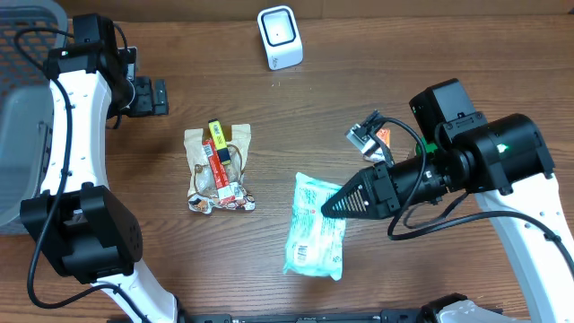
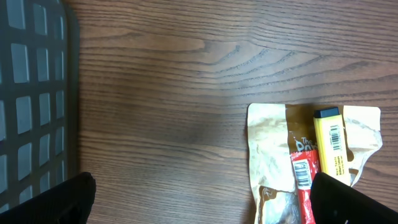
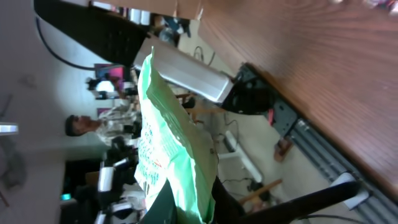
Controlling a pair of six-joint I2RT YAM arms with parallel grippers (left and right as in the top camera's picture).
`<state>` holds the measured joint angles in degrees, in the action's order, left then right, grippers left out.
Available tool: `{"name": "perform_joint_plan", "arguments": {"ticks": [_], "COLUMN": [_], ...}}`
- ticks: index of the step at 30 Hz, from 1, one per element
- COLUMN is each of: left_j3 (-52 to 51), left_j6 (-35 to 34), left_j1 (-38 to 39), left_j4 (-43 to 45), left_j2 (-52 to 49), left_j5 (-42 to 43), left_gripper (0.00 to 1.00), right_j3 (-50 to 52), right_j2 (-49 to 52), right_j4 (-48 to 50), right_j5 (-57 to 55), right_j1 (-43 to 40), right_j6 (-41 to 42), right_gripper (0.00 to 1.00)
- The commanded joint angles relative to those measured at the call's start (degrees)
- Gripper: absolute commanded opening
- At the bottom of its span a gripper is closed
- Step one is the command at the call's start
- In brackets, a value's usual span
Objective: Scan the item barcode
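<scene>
Green packet (image 1: 314, 242) in right tool (image 1: 334, 206)

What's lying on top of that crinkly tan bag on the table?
A yellow highlighter and a red packet lie on the tan bag, both with barcodes facing up. The bag's print beneath them is covered, and so is anything under the bag.

Bare bench (image 1: 296, 117) lies open between the scanner (image 1: 280, 36) and the pouch (image 1: 314, 235). The snack pile (image 1: 218, 170) blocks left-centre, leaving a narrow strip beside the pouch. The basket (image 1: 27, 117) walls off the far left. The right arm (image 1: 484, 161) fills the right side. Bare wood runs from the left claw (image 1: 163, 96) to the pile.
</scene>
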<state>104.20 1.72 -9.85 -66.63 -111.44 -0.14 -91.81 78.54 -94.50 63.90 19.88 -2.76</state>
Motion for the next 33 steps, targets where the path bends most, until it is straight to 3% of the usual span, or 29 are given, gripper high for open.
{"name": "perform_joint_plan", "arguments": {"ticks": [1, 7, 11, 15, 19, 23, 26, 33], "left_j3": [0.63, 0.63, 0.63, 0.63, 0.63, 0.63, 0.63, 0.63], "left_j6": [0.92, 0.92, 0.92, 0.92, 0.92, 0.92, 0.92, 0.92], "left_j1": [0.13, 0.13, 0.13, 0.13, 0.13, 0.13, 0.13, 0.13], "left_j4": [0.0, -0.02, 0.0, 0.0, 0.0, 0.0, 0.0, 0.0], "left_j2": [0.5, 0.5, 0.5, 0.5, 0.5, 0.5, 0.5, 0.5], "left_j5": [0.63, 0.63, 0.63, 0.63, 0.63, 0.63, 0.63, 0.63], "left_gripper": [0.99, 1.0, 1.0, 1.0, 1.0, 1.0, 0.99, 1.0], "right_j3": [-0.02, -0.02, -0.07, -1.97, -9.55, -23.23, -32.7, -37.46], "right_j2": [-0.31, 1.03, 1.25, 2.21, 7.32, 16.28, 22.8, 29.55], "right_j4": [3.98, 14.58, 20.41, 24.37, 19.5, 10.08, 8.26, 22.64], "right_j5": [-7.37, -40.89, -38.45, -40.89, -43.39, -48.68, -50.31, -61.72], "right_j1": [0.09, 0.09, -0.07, -0.68, -1.16, -0.92, -0.92, -0.85], "right_j6": [-0.04, -0.04, 0.59, 10.51, 9.9, 9.84, 10.05, 6.21], "right_gripper": [0.04, 0.04, 0.04, 0.03, 0.03, 0.03, 0.03, 0.03]}}
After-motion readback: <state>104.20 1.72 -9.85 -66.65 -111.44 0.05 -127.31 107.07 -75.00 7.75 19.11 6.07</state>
